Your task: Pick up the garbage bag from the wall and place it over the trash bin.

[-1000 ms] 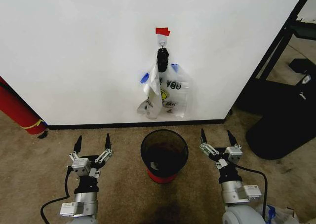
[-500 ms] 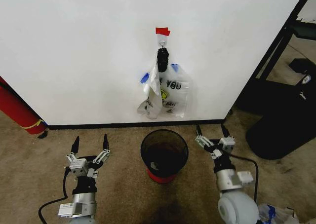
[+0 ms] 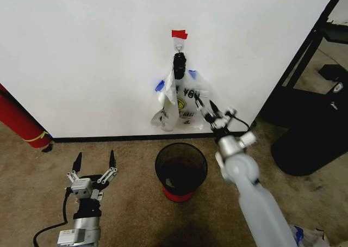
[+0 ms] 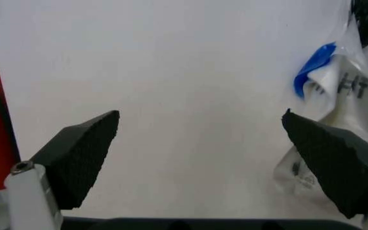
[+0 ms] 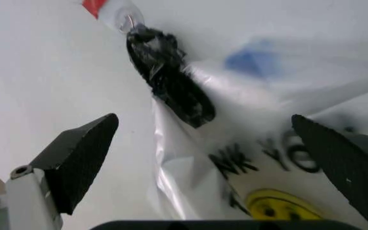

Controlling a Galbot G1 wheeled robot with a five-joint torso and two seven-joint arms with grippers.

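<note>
Garbage bag hanging on the wall at 12 o'clock of the trash bin; right gripper, fingers spread, in front of its right side; left gripper spread, low at 8 o'clock

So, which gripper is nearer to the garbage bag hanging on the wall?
The right. The right gripper is raised in front of the garbage bag, open. The left gripper is low over the carpet, far off to the bag's left.
</note>
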